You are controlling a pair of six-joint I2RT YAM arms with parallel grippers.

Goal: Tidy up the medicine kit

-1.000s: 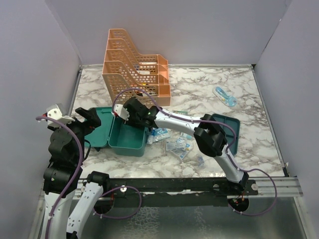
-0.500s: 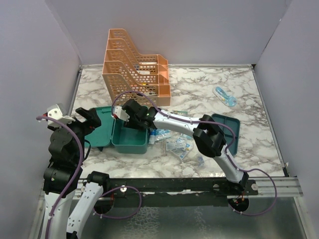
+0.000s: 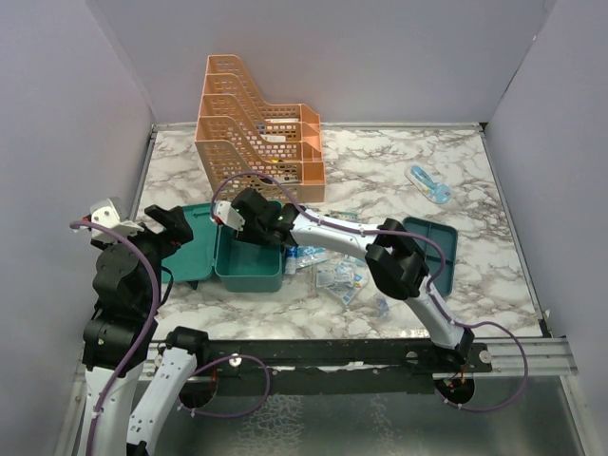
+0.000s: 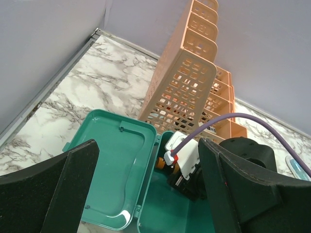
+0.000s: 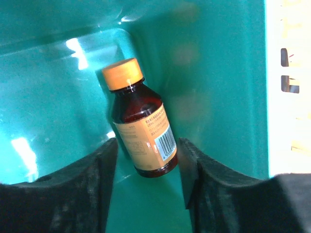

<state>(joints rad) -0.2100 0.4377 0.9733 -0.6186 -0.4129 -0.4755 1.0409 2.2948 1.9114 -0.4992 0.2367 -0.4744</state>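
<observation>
Right fingers [image 5: 97, 184] straddle a glossy amber bottle [image 5: 141, 131] in the teal kit [image 5: 218, 73].

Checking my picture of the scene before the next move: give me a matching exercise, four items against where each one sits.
Items:
1. amber bottle
2. divided tray
3. orange file rack
4. loose blister packs

Places:
A. at the back, behind the teal box
B. on the table, between box and tray
C. lying inside the teal box
D. on the table at the right side

Pairs: 1-C, 2-D, 3-A, 4-B
</observation>
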